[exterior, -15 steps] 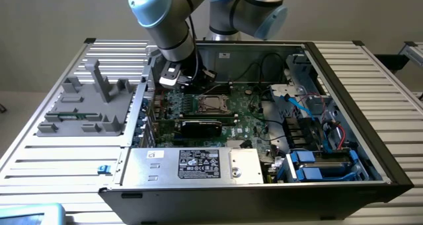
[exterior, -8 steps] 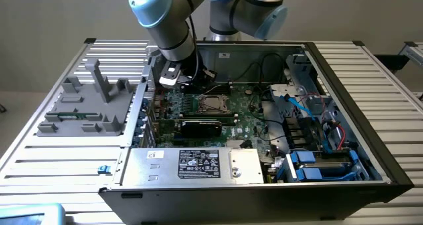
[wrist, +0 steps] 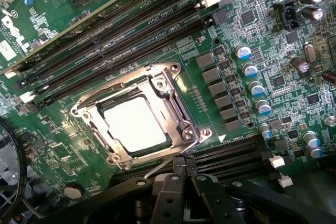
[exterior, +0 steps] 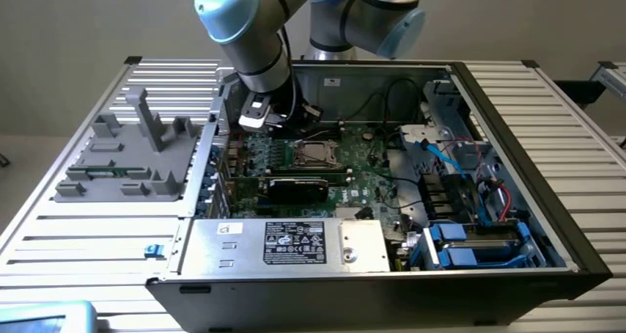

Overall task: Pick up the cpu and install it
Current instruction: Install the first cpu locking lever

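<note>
Your fingers (wrist: 173, 182) are pressed together, empty, just by the cpu (wrist: 137, 124) in its socket (wrist: 165, 69); the computer (exterior: 391, 304) sits on a ribbed metal desk (exterior: 547, 120).

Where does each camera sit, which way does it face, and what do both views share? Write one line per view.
Exterior view: raised, off the arm, looking down into the open computer case; the arm reaches in from the far side.
Wrist view: on the wrist, looking closely down at the motherboard; the shut gripper shows.
Shared: the cpu lying in its socket.
</note>
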Robot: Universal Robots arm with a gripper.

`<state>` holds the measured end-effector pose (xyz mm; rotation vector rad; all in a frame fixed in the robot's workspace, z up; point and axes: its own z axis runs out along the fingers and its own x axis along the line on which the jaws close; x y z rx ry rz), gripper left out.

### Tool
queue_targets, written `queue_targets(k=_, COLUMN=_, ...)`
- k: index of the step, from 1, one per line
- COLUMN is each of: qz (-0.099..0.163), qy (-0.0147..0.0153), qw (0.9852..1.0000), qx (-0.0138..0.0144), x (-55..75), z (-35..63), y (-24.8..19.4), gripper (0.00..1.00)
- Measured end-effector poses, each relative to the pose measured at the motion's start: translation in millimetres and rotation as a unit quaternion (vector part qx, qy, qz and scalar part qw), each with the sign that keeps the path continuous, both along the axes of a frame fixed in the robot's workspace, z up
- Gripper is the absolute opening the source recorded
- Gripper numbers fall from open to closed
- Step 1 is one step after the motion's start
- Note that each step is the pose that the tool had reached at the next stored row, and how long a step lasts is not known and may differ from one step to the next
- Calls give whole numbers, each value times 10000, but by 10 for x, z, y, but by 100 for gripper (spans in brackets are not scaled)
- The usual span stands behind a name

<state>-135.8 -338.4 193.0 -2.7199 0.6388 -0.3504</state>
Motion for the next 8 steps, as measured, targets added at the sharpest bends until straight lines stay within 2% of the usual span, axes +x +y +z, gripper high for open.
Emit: queue_targets(k=8, qz=0, qy=-1, qw=10000, qx=-8, x=23, z=-39, y=-7, gripper=11)
